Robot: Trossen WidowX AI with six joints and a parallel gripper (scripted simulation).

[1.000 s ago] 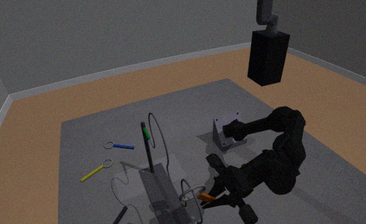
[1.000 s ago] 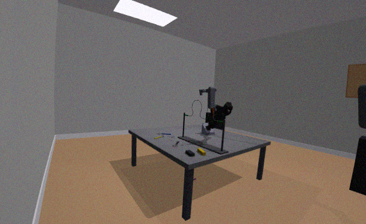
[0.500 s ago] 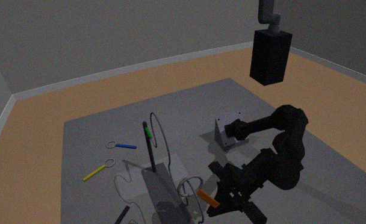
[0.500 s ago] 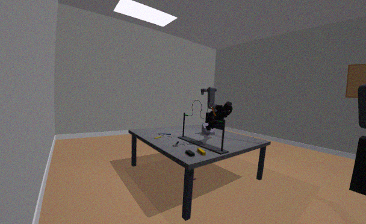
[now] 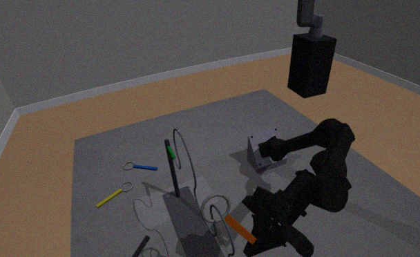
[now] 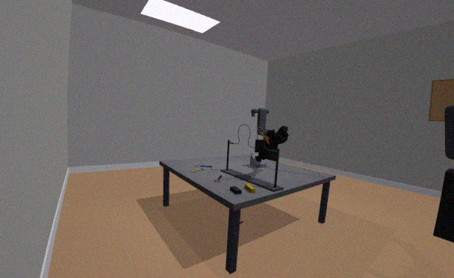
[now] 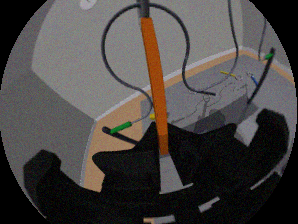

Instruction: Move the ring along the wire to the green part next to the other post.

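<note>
Ring [image 5: 217, 196] is held up by its orange handle [image 5: 240, 229] [image 6: 265, 138] [image 7: 154, 75], around the wire [image 5: 190, 155] between the posts, nearer the near post [image 6: 277, 170]; contact with the grey wire cannot be told. The pincer [image 5: 253, 239] [image 7: 157, 123] is closed on the handle's end. A tall wire loop stands before the far post [image 5: 173, 173] [image 6: 228, 155]. Blue [image 5: 145, 167] and yellow [image 5: 109, 198] handles are seen on the tabletop [image 5: 103, 152] [image 6: 204, 179]

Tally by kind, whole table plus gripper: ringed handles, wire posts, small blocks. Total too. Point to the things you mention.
Ringed handles: 4 (orange handle [image 5: 240, 229] [image 6: 266, 138] [image 7: 155, 80], blue handle [image 5: 145, 167] [image 6: 206, 166] [image 7: 254, 80], yellow handle [image 5: 108, 198] [image 6: 196, 170] [image 7: 228, 74], dark handle [image 5: 141, 246] [image 6: 219, 178])
Wire posts: 2 (far post [image 5: 174, 176] [image 6: 227, 157] [image 7: 261, 78], near post [image 6: 277, 170] [image 7: 121, 136])
Small blocks: 2 (yellow block [image 6: 249, 188] [image 7: 153, 116], black block [image 6: 235, 190])
Total: 8
</note>
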